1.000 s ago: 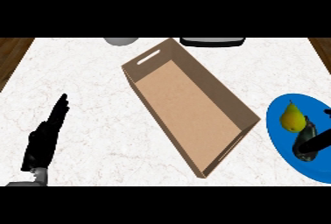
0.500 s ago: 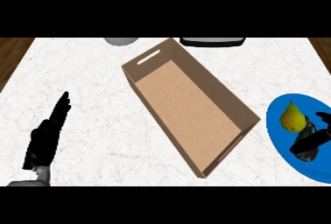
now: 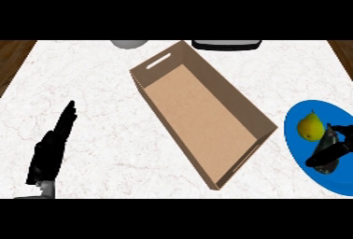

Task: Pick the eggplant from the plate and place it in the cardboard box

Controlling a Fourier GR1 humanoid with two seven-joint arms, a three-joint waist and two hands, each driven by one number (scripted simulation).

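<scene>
White marble counter [image 3: 103,93] fills the head view, with wood showing at both upper corners. A long open box [image 3: 200,116] lies diagonally across the centre, one end toward the far edge and the other toward the near right. A blue plate [image 3: 296,144] sits just beside that near end, cut off by the right border of the view.

**Task item.** The eggplant [image 3: 329,134] is on the plate, just right of a yellow pear [image 3: 310,127]. It is dark and largely covered by the right hand [image 3: 331,156], so its outline is unclear.

**Hands.**
- Right hand: over the plate, on or at the eggplant. Whether it has closed on the eggplant cannot be told.
- Left hand [image 3: 52,149]: resting at the lower left, fingers straight and released, well apart from the box.

**Step in hand.** Judged as the grasp; the lift and transfer are not yet done.

**Hazards.**
1. The pear is close to the hand. A sideways approach may knock it.
2. An off-centre grasp may let the eggplant roll on the plate.
3. A low carry may catch the eggplant on the box wall nearest the plate and push the box out of place.
4. Downward pressure near the rim may tip or slide the plate.
</scene>
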